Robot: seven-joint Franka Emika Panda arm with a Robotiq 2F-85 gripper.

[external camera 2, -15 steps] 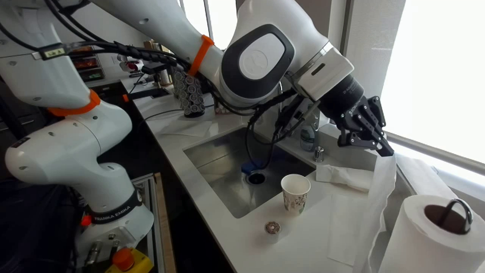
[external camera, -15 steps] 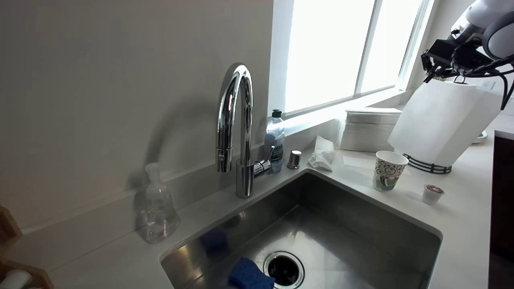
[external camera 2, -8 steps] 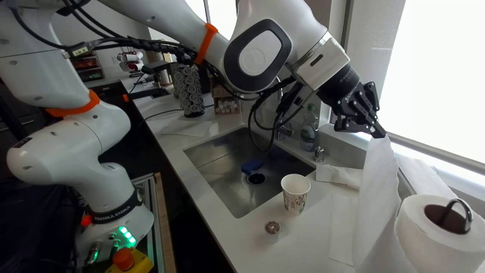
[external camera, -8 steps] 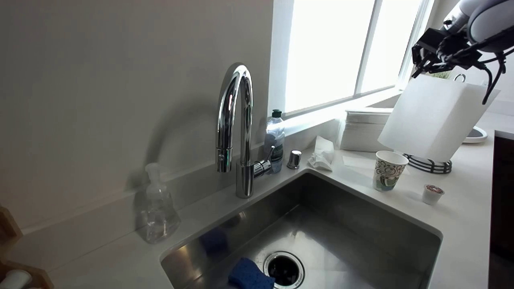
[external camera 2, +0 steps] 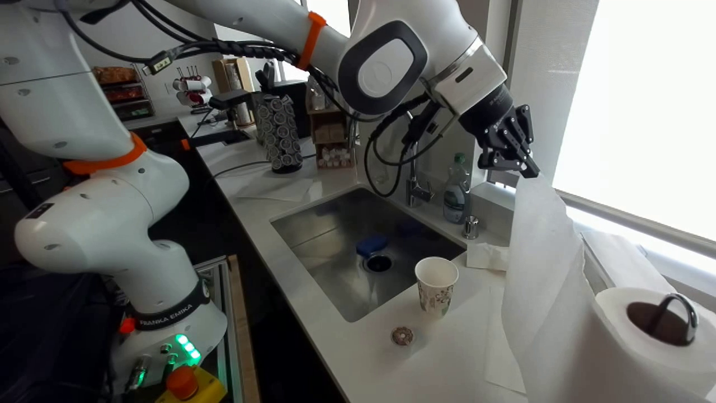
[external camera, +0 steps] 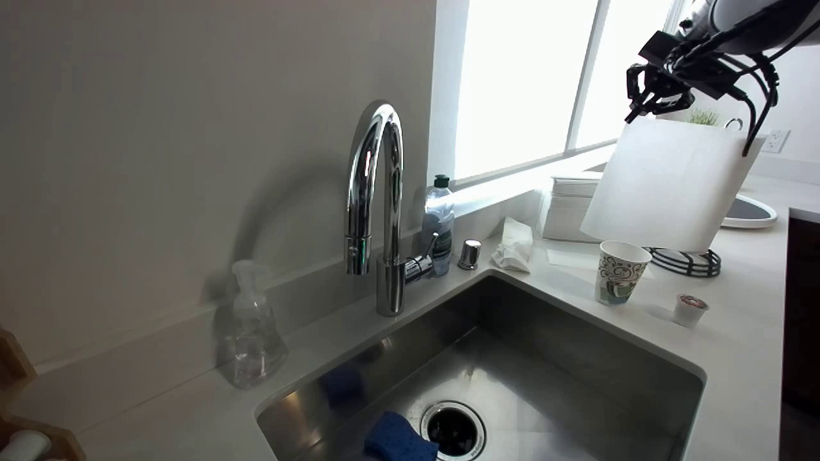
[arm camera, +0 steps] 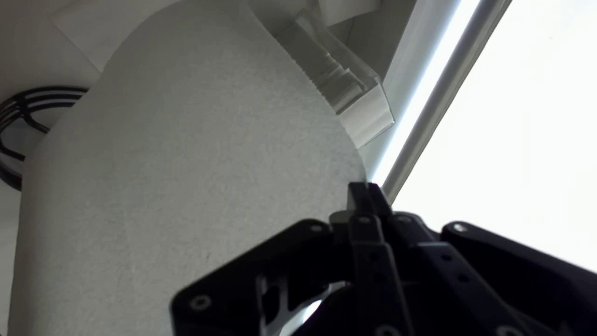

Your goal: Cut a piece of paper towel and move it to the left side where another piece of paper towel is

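I have the gripper [arm camera: 369,194] pinched closed on a top corner of the paper towel [external camera 2: 540,263], which hangs over the counter [external camera 2: 436,364], near the cup [external camera 2: 436,288]. It seems joined to the roll [external camera 2: 668,358], though I can't see that stretch clearly.

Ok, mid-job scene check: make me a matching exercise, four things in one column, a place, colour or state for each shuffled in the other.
1. paper towel sheet
2. sponge
3. paper cup
4. dish soap bottle

A. printed with swirls
B. in the sink, by the drain
C. green-capped
D. pinched in the hand

Pairs: 1-D, 2-B, 3-A, 4-C
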